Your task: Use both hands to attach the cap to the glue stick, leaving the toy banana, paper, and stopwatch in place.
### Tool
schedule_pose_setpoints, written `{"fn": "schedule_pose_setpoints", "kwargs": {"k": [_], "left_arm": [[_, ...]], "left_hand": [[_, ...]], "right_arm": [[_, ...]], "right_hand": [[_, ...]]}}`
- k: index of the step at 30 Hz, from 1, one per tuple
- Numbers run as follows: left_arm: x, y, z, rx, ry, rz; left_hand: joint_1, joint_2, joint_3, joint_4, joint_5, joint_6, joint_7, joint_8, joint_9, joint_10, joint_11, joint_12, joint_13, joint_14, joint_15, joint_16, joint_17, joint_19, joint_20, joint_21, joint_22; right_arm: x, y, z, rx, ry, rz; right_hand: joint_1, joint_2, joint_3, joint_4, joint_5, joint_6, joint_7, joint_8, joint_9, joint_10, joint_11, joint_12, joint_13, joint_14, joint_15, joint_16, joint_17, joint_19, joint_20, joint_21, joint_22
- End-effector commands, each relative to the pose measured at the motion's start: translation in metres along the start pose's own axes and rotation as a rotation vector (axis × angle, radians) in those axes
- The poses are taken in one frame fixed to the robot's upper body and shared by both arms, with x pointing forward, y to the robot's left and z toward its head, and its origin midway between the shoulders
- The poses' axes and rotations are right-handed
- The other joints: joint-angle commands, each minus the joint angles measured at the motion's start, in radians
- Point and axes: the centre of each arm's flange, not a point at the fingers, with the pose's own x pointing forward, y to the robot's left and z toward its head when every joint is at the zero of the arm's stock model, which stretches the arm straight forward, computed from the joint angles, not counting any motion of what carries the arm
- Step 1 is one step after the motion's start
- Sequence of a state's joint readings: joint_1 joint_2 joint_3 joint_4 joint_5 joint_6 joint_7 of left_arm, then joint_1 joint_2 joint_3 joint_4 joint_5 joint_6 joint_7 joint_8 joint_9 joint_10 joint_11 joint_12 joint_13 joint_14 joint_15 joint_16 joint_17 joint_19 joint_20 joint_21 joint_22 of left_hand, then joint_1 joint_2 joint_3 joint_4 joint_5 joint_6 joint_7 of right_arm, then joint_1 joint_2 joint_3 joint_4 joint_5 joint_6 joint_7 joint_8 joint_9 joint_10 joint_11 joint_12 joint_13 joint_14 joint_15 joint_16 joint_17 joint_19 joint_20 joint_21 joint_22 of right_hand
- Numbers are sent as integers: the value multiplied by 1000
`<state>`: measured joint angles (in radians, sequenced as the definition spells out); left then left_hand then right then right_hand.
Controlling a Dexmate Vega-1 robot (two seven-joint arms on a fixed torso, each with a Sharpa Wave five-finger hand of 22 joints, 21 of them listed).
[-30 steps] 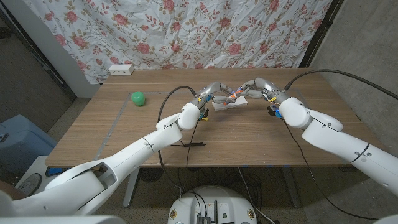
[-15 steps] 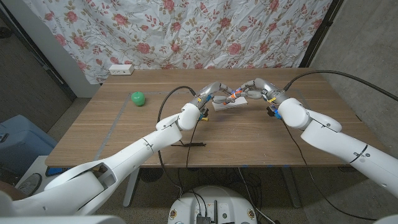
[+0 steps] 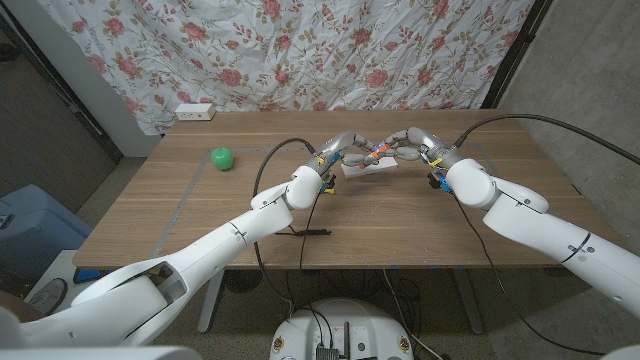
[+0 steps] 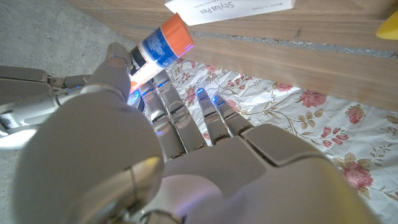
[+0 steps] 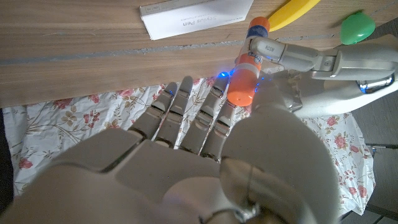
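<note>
Above the centre of the head frame, the left hand (image 3: 343, 146) and the right hand (image 3: 407, 141) are meeting over the wooden table (image 3: 200, 215); between them the glue stick (image 3: 376, 152) is being held clear of the surface, just over the paper (image 3: 364, 168). In the left wrist view the glue stick (image 4: 159, 47) is sitting in the upper left of the frame, its orange end pointing up and right, pinched between the left hand's fingertips (image 4: 118, 53); in the right wrist view the same stick (image 5: 250, 62) is running from upper centre downward, and the cap (image 5: 241, 91) is sitting at its lower end, pinched by the right hand's thumb and fingers; whether the cap is fully seated, I cannot tell.

The step in hand, as I judge it, is pressing the cap home; doing it well means keeping both pieces on one straight line, holding the left hand firm as an anvil, and pushing along the stick's axis rather than across it; any sideways lean would be jamming the cap or twisting the tube out of the pinch.

The toy banana (image 5: 292, 14) is lying at the upper right of the right wrist frame, beside the paper (image 5: 196, 15); the work should stay lifted above both.
</note>
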<state>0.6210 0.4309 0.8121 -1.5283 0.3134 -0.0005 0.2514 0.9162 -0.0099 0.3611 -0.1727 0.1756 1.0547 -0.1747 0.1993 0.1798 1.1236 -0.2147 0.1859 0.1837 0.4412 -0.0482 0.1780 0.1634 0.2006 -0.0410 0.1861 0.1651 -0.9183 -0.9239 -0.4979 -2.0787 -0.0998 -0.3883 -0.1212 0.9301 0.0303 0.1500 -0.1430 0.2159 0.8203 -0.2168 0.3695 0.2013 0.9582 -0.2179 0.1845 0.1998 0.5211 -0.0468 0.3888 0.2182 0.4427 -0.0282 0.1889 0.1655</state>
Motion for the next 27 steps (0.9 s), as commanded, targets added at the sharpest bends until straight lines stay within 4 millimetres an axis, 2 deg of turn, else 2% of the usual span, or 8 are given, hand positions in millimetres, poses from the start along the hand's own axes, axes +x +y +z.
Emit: {"fn": "schedule_pose_setpoints", "kwargs": {"k": [1,10,13,27], "left_arm": [[-1,-1,-2,-3,4,-5],[-1,-1,-2,-2,6,-5],[-1,-1,-3,-1,8,-7],[-1,0,-6,4,20,-2]], "left_hand": [[-9,63,2,5,9,65,8,6,8,3,-8,3,4,5,-143,0,2,9,0,1,3],[-10,63,1,5,9,66,7,6,8,2,-8,3,4,5,-143,0,2,9,0,1,3],[-10,63,1,5,9,66,5,6,8,2,-8,3,4,4,-143,0,2,9,0,1,3],[-10,63,1,5,9,63,7,5,8,2,-7,3,4,5,-143,0,2,9,-1,1,3]], "right_arm": [[-1,-2,0,-9,-2,-3],[-2,-4,-1,-11,-2,-4],[-2,-5,-1,-12,-3,0],[-1,-9,-4,-11,-17,31]], "right_hand": [[-9,-21,-10,3,12,-17,-2,-11,1,-12,-2,0,4,-13,-142,-9,0,-6,8,-4,2],[-43,-52,-37,12,40,-62,0,-49,-8,-79,-1,-1,5,-50,-136,-32,1,-24,25,-5,2],[-53,-60,-44,14,52,-84,8,-64,-10,-102,-1,-2,5,-65,-133,-41,1,-33,31,-5,2],[-114,-93,-82,31,93,-164,18,-119,-12,-203,3,-6,6,-140,-77,-78,7,-74,62,-7,2]]}}
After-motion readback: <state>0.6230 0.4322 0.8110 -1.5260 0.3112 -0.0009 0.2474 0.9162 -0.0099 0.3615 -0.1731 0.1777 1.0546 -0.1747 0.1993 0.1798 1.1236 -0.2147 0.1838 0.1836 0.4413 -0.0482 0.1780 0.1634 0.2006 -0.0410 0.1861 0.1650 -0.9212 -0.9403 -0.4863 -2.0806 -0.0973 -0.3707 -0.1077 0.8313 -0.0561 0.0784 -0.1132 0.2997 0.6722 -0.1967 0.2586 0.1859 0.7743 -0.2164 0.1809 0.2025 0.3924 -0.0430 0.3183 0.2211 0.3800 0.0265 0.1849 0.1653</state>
